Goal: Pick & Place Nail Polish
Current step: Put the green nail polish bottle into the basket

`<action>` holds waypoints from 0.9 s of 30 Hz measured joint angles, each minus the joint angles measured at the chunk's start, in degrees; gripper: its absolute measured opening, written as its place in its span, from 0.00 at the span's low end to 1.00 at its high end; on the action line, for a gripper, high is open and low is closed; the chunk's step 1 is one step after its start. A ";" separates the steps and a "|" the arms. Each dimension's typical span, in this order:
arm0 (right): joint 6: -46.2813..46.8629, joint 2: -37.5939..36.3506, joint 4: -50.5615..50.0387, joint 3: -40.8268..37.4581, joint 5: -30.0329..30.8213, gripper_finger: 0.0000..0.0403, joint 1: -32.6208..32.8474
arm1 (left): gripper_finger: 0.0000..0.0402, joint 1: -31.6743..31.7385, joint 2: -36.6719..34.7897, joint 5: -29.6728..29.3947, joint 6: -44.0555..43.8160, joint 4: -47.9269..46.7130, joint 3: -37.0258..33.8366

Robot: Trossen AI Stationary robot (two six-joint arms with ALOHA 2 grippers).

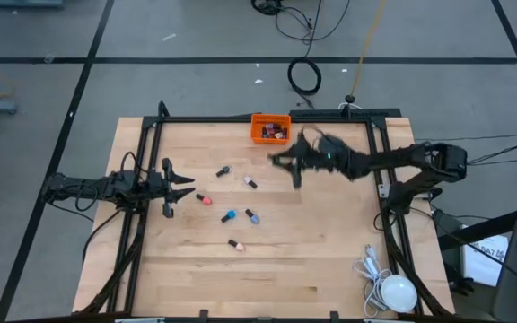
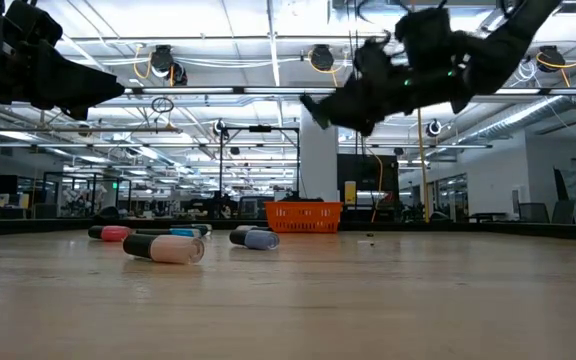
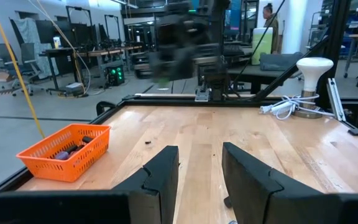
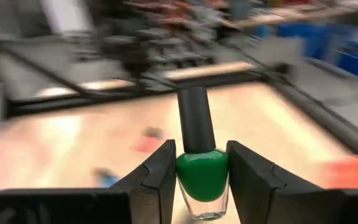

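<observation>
My right gripper is up in the air over the table's far middle, near the orange bin, and is shut on a green nail polish bottle with a dark cap. Several more bottles lie on their sides on the wood: a dark-capped one, a pink one, a blue one and a peach one. The bin holds a few bottles. My left gripper is open and empty above the table's left side. My right gripper pinches the green bottle's glass body between its two fingers, one finger on each side. The cap sticks out past the fingertips, in line with the fingers. The fingers come from the table's right. The bottle is lifted well clear of the table.
A black frame runs round the table. A white bulb-shaped lamp with a coiled cable lies at the near right corner. A person stands far off in the room beyond the table.
</observation>
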 joint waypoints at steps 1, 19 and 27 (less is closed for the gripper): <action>-0.43 0.00 -1.94 0.62 0.09 0.27 -2.52 | 0.31 0.00 0.00 0.00 -0.05 -0.01 -0.01; -7.02 21.48 -29.75 27.78 -0.16 0.27 -18.03 | 0.31 0.00 -0.01 -0.18 0.04 0.03 -0.01; -7.22 26.80 -31.53 31.64 0.88 0.32 -19.97 | 0.31 0.00 0.00 -0.17 -0.05 0.00 0.00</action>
